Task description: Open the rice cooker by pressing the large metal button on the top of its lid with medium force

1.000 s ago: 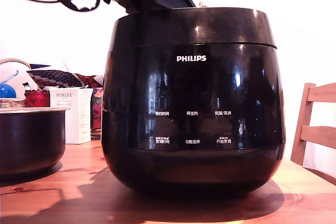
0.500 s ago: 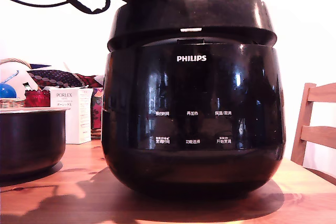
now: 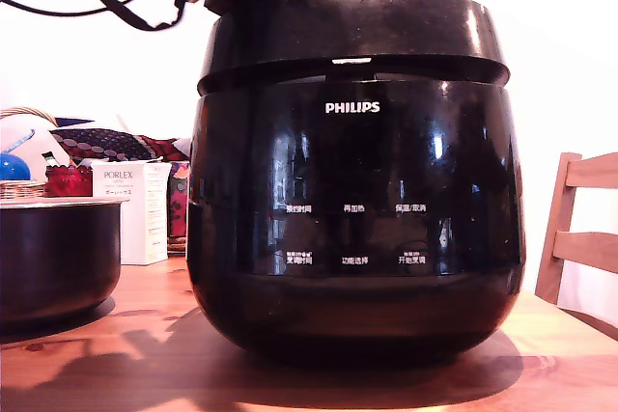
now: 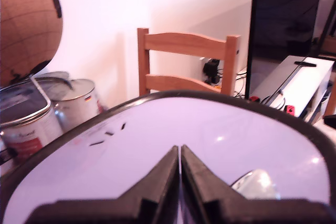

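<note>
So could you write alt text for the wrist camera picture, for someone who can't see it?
Seen from the robot's wrist, the closed black gripper points across the glossy top of the rice cooker's lid, with a shiny metal button beside its fingers. Beyond stand a wooden chair, metal cans, a brown globe and a dark screen.

One rice cooker, one dark pot, one chair, perhaps two paint tins
</note>
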You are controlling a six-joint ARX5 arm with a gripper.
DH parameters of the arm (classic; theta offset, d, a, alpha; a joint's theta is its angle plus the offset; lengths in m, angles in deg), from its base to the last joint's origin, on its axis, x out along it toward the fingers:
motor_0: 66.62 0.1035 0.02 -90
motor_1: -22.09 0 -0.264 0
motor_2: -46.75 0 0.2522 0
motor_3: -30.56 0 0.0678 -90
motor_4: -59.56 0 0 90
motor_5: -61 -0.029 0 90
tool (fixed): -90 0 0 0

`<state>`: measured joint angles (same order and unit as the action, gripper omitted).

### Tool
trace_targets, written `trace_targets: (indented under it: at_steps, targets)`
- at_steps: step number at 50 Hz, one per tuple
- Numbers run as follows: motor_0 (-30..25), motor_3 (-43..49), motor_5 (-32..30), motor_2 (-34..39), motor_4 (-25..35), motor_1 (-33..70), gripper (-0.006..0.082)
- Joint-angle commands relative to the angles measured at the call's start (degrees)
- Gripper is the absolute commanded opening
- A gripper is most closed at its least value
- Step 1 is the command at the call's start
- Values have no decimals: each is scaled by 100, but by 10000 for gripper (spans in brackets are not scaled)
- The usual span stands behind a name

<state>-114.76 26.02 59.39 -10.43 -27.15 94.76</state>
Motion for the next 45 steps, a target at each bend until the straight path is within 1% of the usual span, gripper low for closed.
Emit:
trace_targets:
  at_steps: [1,19,30,45]
  targets:
    - [42,120,11,190,-37,-129,-21]
    - [42,798,9,192,-225,-728,-21]
    - [39,1010,11,197,-267,-986,-21]
    - [42,1401,9,229,-538,-1456,-21]
